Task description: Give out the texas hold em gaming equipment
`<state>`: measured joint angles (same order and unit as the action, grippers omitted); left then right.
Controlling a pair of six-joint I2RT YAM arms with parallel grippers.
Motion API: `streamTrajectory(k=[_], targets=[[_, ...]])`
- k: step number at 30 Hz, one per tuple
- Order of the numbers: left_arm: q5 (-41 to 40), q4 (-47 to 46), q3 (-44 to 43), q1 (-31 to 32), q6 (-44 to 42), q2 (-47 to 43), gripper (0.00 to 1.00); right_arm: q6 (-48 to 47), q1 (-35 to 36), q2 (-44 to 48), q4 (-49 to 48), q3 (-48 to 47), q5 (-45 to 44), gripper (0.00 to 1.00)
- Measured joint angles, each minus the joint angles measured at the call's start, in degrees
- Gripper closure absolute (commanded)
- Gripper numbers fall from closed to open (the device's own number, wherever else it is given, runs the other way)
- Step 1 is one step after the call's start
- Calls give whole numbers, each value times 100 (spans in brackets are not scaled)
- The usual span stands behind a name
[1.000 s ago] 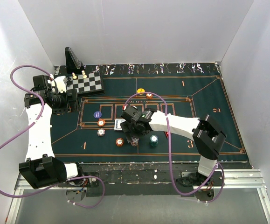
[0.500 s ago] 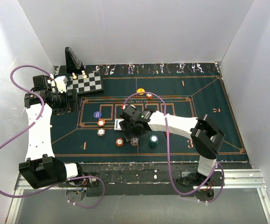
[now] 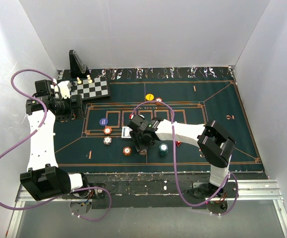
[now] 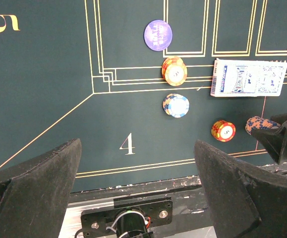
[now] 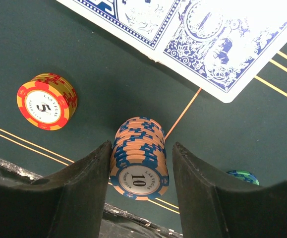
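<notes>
Stack of peach-and-blue chips (image 5: pixel 139 158) marked 10 stands on the surface (image 5: pixel 44 44), lower middle of my wrist frame, between the fingers of my right pincer (image 5: pixel 141 148), apart with a sliver clear on the right. Closing unevenly, I could shear loose chips toward the blue-backed cards (image 5: pixel 183 34).

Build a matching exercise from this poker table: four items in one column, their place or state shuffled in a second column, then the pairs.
Items
1. stack of peach-and-blue poker chips marked 10
2. stack of red-and-yellow poker chips marked 5
3. flat purple round disc
4. white playing cards with blue patterned backs

States
A. lying face down
B. lying single, not stacked
C. between the fingers of the right gripper
D. standing free, outside the fingers

Pairs: 1-C, 2-D, 3-B, 4-A
</notes>
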<state>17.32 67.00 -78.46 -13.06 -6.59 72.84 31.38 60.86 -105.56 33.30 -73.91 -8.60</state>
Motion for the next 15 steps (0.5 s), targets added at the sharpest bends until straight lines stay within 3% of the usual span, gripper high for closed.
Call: streamTrajectory(k=[7,15], targets=[[-2,0,0,0,0,0,2,31,-4,9,-79,59,39,55],[0,-9,4,0,2,0,2,28,-4,114,-28,63,37,55]])
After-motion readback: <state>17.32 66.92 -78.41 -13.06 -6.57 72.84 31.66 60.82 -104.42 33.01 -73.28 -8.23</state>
